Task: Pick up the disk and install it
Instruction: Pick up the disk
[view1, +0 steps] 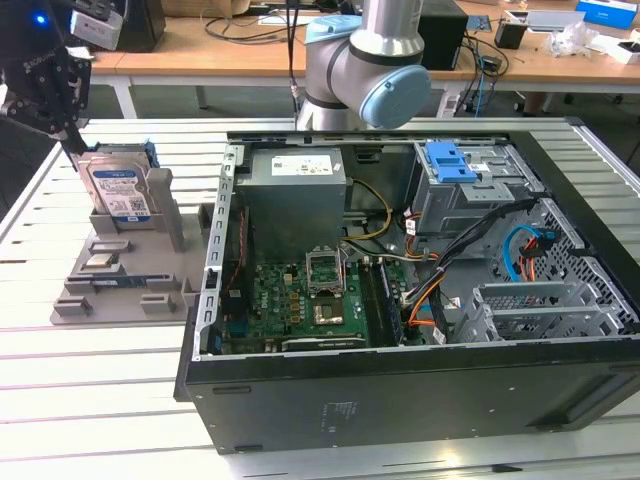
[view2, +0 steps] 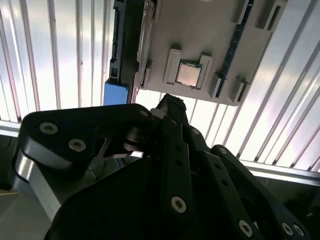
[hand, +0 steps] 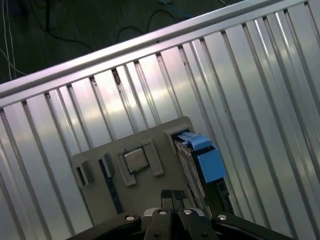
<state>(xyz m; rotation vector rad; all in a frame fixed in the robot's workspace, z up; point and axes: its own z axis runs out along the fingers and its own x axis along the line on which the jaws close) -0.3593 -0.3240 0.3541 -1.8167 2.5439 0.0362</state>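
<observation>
In the exterior view the tool (view1: 72, 143) hangs at the far left, its upper part cut off by the picture's edge. Its fingertips are just beside the top corner of the disk (view1: 118, 190); whether they touch it is hard to tell. The disk stands on edge in a grey holder (view1: 110, 275) on the slatted bench (view1: 100, 400), on the exterior view's left of the open computer case (view1: 400, 400). The arm (view1: 365, 60) rises behind the case.

In the second wrist view the tool (view2: 170, 100) narrows to a single dark tip, and its black body hides much of the bench (view2: 50, 50). Beyond it lies the holder (view2: 200, 30) with a square chip (view2: 189, 74). A blue carrier corner (view2: 116, 93) shows, but the rest of the disk is dark.

In the first wrist view the tool (hand: 172, 192) has its fingers side by side with no gap, gripping nothing. The disk (hand: 189, 167) is seen edge-on beside the chip (hand: 136, 160), partly cut off below.
</observation>
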